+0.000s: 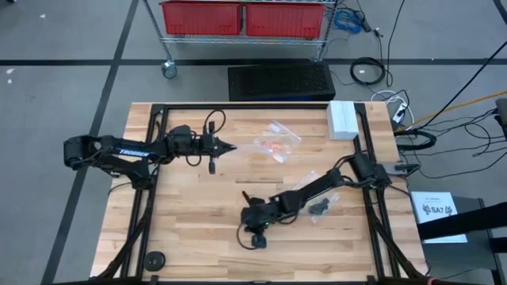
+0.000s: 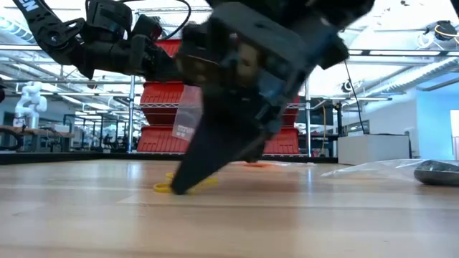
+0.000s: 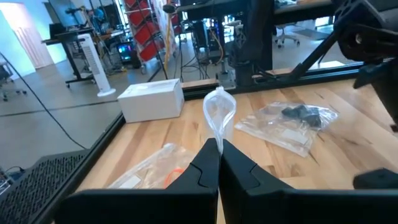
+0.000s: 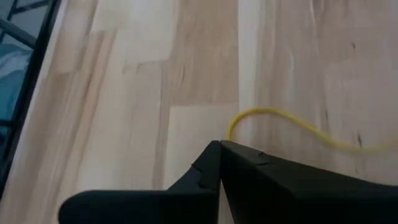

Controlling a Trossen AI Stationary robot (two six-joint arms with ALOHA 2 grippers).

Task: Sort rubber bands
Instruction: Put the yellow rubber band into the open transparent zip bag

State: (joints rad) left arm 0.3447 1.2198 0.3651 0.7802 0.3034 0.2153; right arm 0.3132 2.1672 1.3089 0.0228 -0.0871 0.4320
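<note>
Jaws of right gripper [image 4: 219,144] shut beside yellow rubber band [image 4: 292,123] at tabletop [image 1: 198,214] centre, left gripper [image 3: 219,144] jaws clamped on clear bag [image 3: 219,115], raised at far left.

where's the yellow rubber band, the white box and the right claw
yellow rubber band [image 4: 280,118]: right wrist view, top of its curve
white box [image 3: 152,99]: left wrist view, its front face
right claw [image 4: 219,144]: right wrist view, its shut tips
</note>
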